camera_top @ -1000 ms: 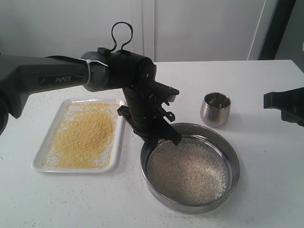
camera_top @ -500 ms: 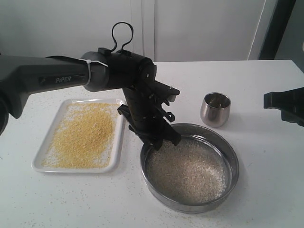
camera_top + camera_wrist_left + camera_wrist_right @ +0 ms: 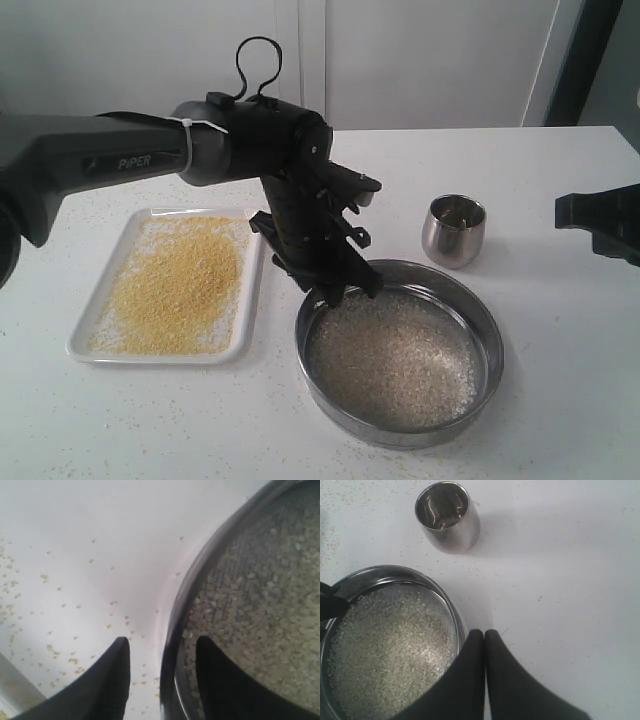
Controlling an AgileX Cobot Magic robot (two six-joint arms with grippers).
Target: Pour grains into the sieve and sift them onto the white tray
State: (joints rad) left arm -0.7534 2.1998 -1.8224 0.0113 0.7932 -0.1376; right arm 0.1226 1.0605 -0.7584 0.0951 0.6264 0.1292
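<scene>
Two fingers of the left gripper (image 3: 162, 645) stand spread astride the rim of the sieve (image 3: 400, 437) — a straddle only its wrist view shows. Whitish grains (image 3: 392, 362) lie on its round steel mesh; fine yellow granules (image 3: 175, 285) cover the white tray (image 3: 85, 340) beside it on the table (image 3: 150, 420). Farther back, the right gripper (image 3: 484, 632) is pressed together, empty.

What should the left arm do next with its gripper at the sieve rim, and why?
Probably lift the left gripper straight up, clear of the sieve. Its jaws stand open astride the rim, the sieve sits on the table holding whitish grains, and the yellow grains lie on the white tray.
</scene>
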